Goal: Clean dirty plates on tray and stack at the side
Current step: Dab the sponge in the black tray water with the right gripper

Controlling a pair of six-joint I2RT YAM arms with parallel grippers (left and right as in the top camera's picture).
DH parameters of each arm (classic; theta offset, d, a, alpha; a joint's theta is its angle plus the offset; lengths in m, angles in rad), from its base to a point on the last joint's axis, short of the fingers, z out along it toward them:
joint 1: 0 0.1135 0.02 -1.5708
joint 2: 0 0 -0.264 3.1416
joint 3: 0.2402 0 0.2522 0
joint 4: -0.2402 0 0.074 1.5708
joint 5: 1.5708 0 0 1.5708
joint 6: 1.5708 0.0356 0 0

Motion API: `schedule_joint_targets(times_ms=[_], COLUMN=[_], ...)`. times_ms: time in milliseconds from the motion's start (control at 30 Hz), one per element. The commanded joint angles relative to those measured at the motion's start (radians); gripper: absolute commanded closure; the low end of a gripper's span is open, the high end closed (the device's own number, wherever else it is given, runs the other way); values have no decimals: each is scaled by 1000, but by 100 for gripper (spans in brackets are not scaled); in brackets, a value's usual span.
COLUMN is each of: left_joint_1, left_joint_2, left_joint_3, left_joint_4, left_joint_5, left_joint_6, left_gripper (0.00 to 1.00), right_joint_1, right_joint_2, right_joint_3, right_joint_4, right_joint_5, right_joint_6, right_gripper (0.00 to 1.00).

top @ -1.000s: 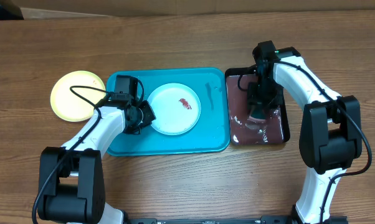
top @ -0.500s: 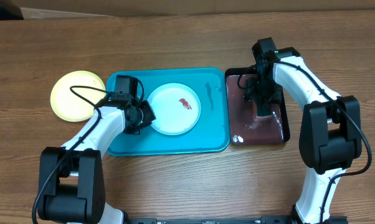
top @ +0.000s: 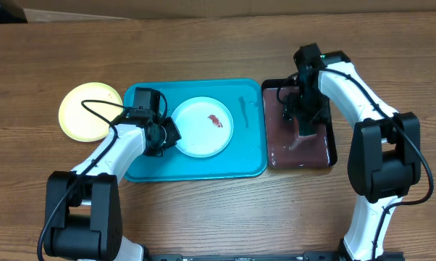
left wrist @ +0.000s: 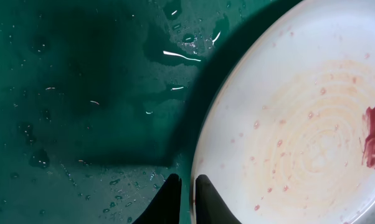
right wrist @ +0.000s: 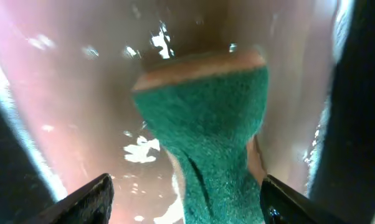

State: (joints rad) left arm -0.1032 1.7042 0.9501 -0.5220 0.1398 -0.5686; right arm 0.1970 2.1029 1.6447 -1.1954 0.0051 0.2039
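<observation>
The white plate [top: 202, 127], with a red-brown smear right of its middle, lies on the turquoise tray [top: 247, 156]. My left gripper [top: 167, 135] is shut on the white plate's left rim; in the left wrist view its fingers [left wrist: 185, 198] straddle the rim of the plate [left wrist: 299, 118] over the wet tray [left wrist: 81, 93]. The yellow-green plate [top: 90, 111] lies on the table left of the tray. The pale blue plate is out of view. My right gripper [top: 305, 125] holds a green sponge [right wrist: 206, 124] with its end in reddish water.
A narrow black tray of reddish water [top: 276, 145] stands against the turquoise tray's right side. The right end of the turquoise tray is bare and wet. Bare wooden table [top: 203, 43] lies behind and in front of the trays.
My right gripper has shifted a little within the black tray with the sponge, and the water's surface has changed. The left arm and the white plate have not moved.
</observation>
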Motion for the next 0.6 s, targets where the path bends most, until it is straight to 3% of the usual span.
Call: schedule_joint_targets(times_ms=[0, 400, 467, 500, 533, 567], left_joint_1=[-3, -3, -3, -3, -3, -3], left_joint_2=[11, 11, 11, 11, 11, 11], left_joint_3=[-11, -12, -12, -12, -12, -12], left_joint_4=[6, 6, 6, 6, 6, 6], left_joint_5=[-13, -14, -13, -13, -13, -13], left_joint_6=[15, 15, 15, 15, 15, 15], left_gripper=[88, 88, 87, 88, 87, 87], right_joint_1=[-3, -2, -2, -2, -2, -2], right_joint_2=[-15, -14, -14, -14, -14, -14], right_joint_3=[43, -99, -109, -108, -106, -99], right_joint_4=[21, 191, 201, 206, 215, 216], right_joint_5=[66, 67, 50, 40, 24, 8], right_joint_6=[-22, -21, -22, -23, -30, -38], right_gripper=[23, 23, 27, 35, 74, 90])
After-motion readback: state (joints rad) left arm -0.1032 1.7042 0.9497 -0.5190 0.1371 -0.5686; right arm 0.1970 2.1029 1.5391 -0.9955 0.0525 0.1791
